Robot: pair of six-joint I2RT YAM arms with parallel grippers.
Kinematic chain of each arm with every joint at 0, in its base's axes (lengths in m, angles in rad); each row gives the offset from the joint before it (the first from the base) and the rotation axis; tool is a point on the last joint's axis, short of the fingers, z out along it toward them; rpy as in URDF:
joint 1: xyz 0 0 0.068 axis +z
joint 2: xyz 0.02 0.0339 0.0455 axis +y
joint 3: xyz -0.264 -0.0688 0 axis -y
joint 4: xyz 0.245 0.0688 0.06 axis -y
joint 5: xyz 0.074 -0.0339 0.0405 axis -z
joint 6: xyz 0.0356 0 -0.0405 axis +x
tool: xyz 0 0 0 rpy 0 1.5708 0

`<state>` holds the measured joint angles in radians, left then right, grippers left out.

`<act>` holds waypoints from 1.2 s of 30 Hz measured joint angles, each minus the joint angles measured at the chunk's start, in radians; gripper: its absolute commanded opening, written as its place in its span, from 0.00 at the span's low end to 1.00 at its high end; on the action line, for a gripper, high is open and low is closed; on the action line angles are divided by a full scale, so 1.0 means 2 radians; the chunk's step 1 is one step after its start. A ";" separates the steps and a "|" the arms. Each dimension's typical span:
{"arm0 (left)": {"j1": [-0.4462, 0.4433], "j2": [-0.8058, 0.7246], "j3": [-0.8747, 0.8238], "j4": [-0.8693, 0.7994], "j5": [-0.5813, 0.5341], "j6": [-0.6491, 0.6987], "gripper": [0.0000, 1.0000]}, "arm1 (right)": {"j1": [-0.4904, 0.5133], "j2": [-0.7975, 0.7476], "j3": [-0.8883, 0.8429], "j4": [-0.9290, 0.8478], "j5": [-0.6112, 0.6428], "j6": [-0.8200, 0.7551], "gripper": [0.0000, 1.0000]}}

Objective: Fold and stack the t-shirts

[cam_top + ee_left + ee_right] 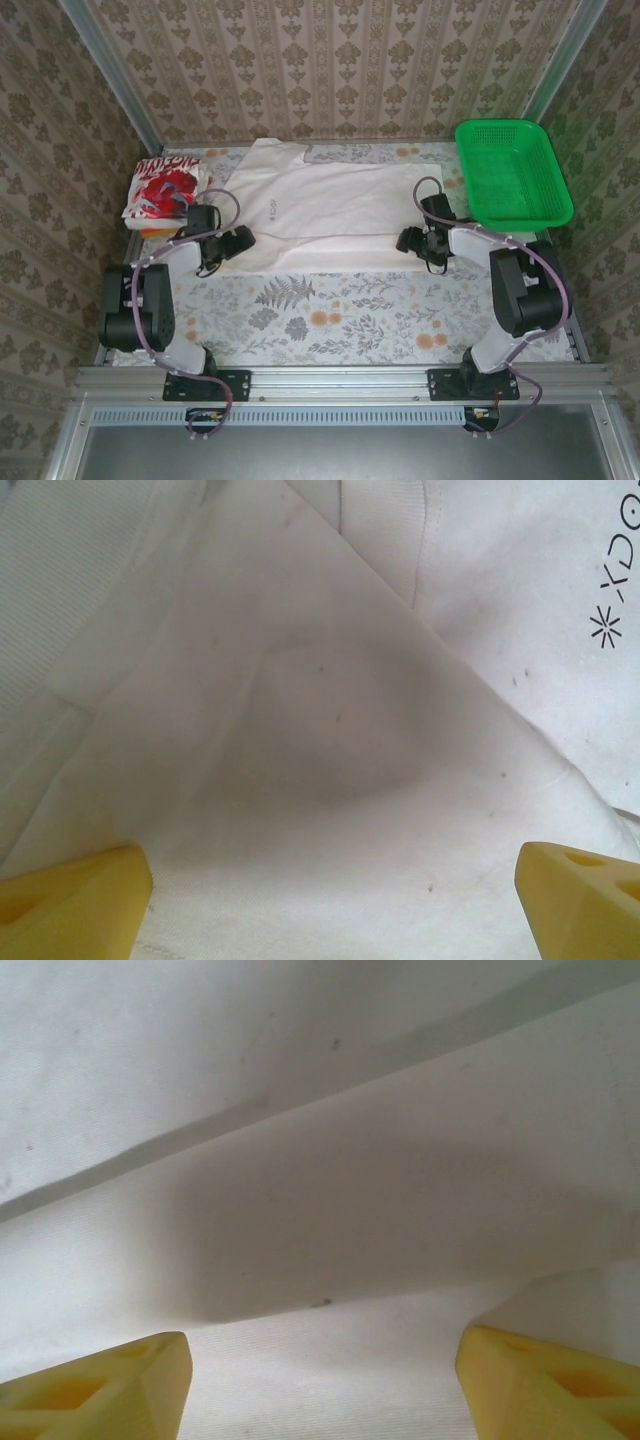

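The off-white t-shirt bears small dark print: an asterisk-like sign, then seemingly X, D, O, cut off at the picture's edge. The red print on the other t-shirt is illegible.

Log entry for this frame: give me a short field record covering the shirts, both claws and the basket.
plain shirt: spread wide in the middle, wrinkled
printed shirt: folded, left of the plain shirt
basket: green, far right
left claw: open, low over the plain shirt near its left near corner
right claw: open, low over the plain shirt near its right near corner
stack: already begun at left, the printed shirt on top; the plain shirt lies beside it
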<state>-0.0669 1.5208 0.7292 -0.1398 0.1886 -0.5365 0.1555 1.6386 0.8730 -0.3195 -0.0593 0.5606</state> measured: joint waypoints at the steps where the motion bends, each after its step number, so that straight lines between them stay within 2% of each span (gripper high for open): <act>1: -0.001 -0.011 -0.010 -0.001 0.001 -0.002 0.96 | -0.002 -0.010 -0.011 -0.003 0.001 0.000 0.68; 7: -0.024 -0.082 -0.064 -0.031 0.007 -0.021 0.96 | -0.023 -0.080 -0.076 -0.029 0.000 0.006 0.71; 12: -0.051 -0.148 -0.084 -0.098 0.000 -0.046 0.96 | -0.030 -0.123 -0.098 -0.059 0.000 0.006 0.72; 15: -0.056 -0.177 -0.065 -0.140 -0.011 -0.050 0.98 | -0.030 -0.156 -0.095 -0.072 -0.003 0.005 0.73; 18: -0.050 -0.163 -0.003 -0.166 -0.020 -0.036 1.00 | -0.030 -0.168 -0.064 -0.076 -0.012 -0.007 0.74; 22: -0.015 -0.085 0.117 -0.161 0.003 0.030 1.00 | -0.027 -0.154 0.000 -0.061 -0.025 -0.032 0.75; 27: 0.027 0.070 0.293 -0.172 0.061 0.155 1.00 | -0.016 -0.107 0.054 -0.022 -0.043 -0.053 0.76; 33: 0.037 0.266 0.522 -0.230 0.126 0.296 0.99 | -0.006 -0.079 0.060 -0.010 -0.057 -0.057 0.77; 36: 0.038 0.355 0.632 -0.276 0.138 0.344 0.90 | -0.005 -0.078 0.060 -0.010 -0.057 -0.057 0.76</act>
<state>0.0082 2.2303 1.9923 -0.6910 0.4641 0.1505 0.1452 1.4822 0.9924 -0.3393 -0.1730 0.4461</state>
